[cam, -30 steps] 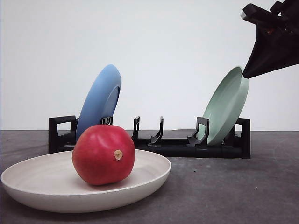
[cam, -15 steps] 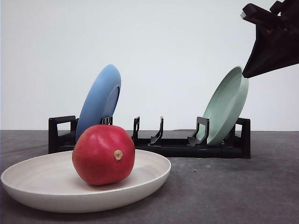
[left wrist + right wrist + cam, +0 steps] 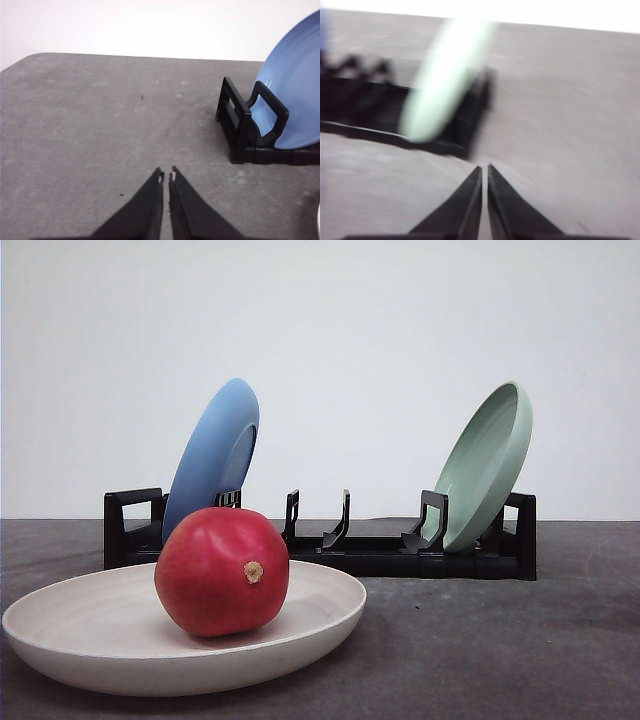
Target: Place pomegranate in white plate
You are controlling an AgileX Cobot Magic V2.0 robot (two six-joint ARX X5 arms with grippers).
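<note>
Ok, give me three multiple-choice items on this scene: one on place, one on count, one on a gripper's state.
1. Where is the pomegranate?
A. in the white plate
B. in the rack
C. on the bare table

2. How many plates stand in the rack?
A. one
B. two
C. three

3. How is the left gripper?
A. shut, empty
B. wide open
C. shut on the fruit

Answers:
1 A, the fruit rests in the plate's bowl.
2 B, the blue plate and green plate lean in it.
3 A, its tips nearly meet over bare table.
</note>
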